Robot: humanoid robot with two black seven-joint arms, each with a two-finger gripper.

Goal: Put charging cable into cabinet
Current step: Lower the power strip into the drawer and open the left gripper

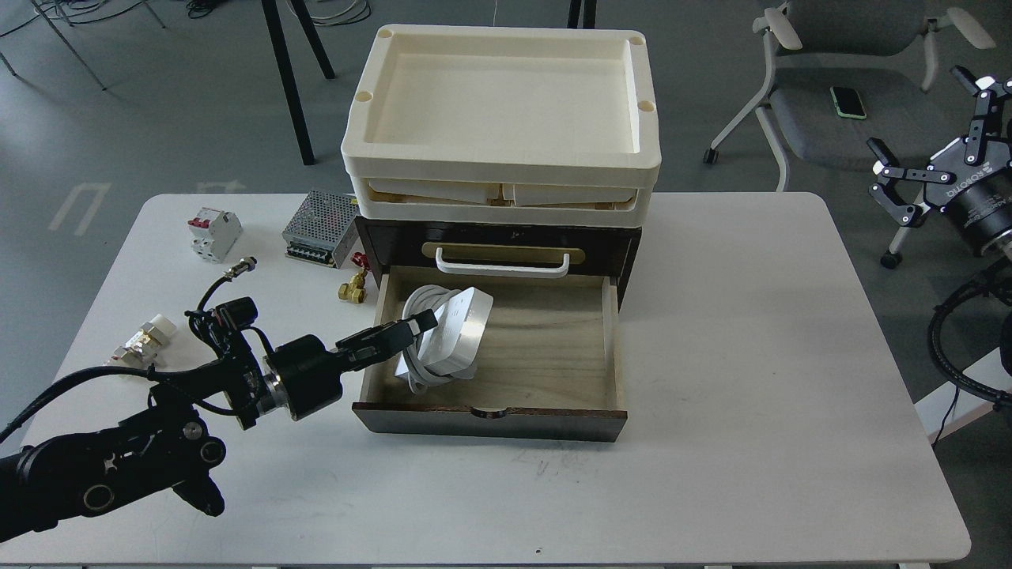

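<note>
The charging cable [449,340], a flat white power strip with its thick white cord bundled round it, is held up over the open drawer at its left side. The cabinet [506,237] is a dark brown drawer unit with a white bar handle; its lower drawer [545,348] is pulled out, showing pale wood. My left gripper [419,325] reaches over the drawer's left wall and is shut on the power strip. My right gripper [933,170] is open and empty, held in the air far off to the right of the table.
Two stacked cream plastic trays [506,162] sit on top of the cabinet. A white-and-red circuit breaker [213,234], a perforated metal power supply box [322,237], a small brass fitting [353,288] and a small connector [146,341] lie on the table's left side. A chair [838,87] stands behind right.
</note>
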